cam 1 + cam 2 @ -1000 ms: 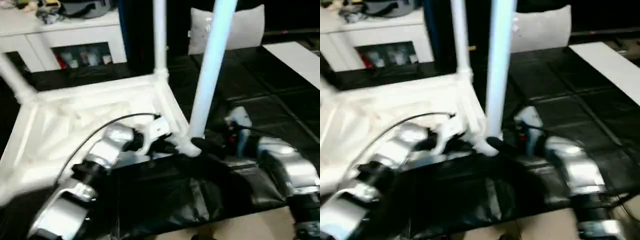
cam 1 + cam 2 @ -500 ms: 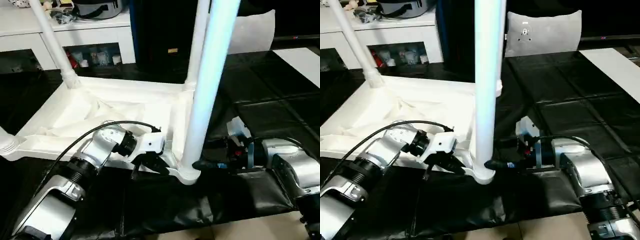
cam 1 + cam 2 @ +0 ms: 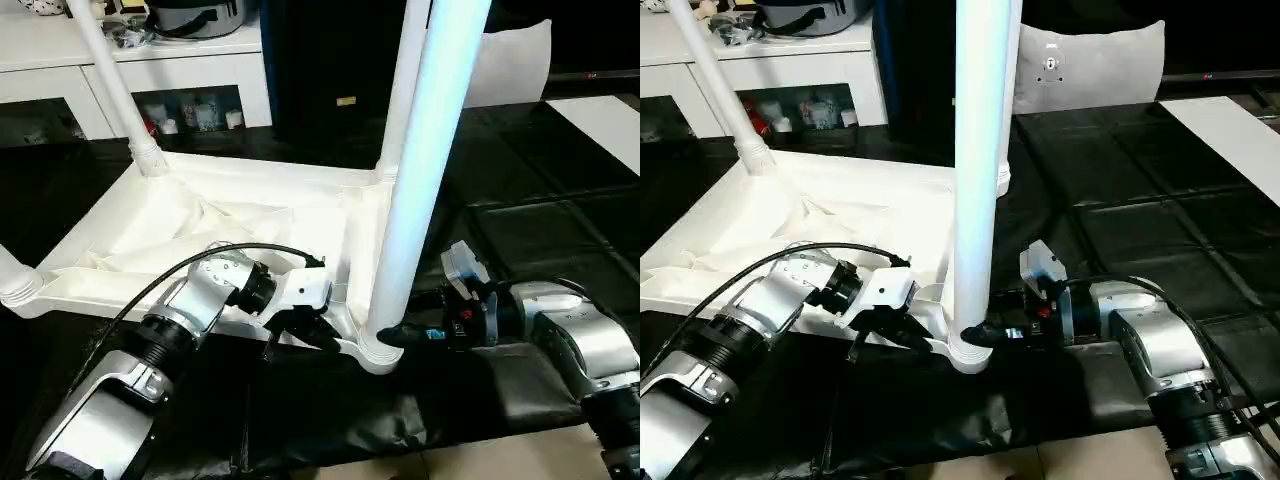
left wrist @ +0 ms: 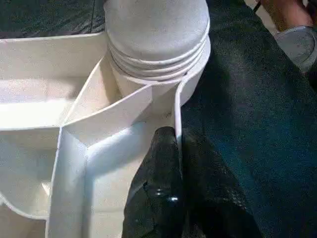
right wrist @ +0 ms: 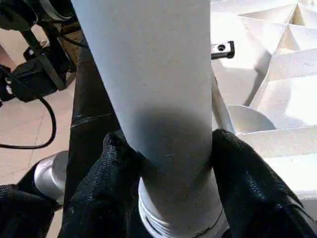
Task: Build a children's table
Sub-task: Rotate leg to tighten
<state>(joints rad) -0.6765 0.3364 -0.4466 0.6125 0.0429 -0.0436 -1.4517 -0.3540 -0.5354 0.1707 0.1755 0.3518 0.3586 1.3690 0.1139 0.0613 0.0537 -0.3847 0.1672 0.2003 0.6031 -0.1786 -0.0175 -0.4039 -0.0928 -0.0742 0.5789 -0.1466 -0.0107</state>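
The white table top [image 3: 200, 225] lies upside down on the black-covered surface, ribs facing up. Legs stand upright in its corner sockets: the near right leg [image 3: 420, 180], the far right leg [image 3: 405, 80], the far left leg [image 3: 110, 85] and the stub of a near left one [image 3: 12, 280]. My right gripper [image 3: 395, 335] is shut on the base of the near right leg [image 5: 158, 74], one black finger [image 5: 116, 158] on each side just above the socket. My left gripper [image 3: 318, 335] is shut on the top's thin rim [image 4: 177, 106] beside that same socket [image 4: 158, 64].
A white cabinet with glass doors [image 3: 150, 70] stands behind the table top. A grey cushion [image 3: 1090, 60] and a white board [image 3: 600, 115] are at the back right. The black cover hangs over the front edge above the beige floor [image 3: 500, 460]. Cables and a black stand [image 5: 29, 74] lie on the floor.
My right gripper's fingers have closed in on the base of the near right leg. The head camera has shifted and steadied. The left gripper keeps its hold on the rim.
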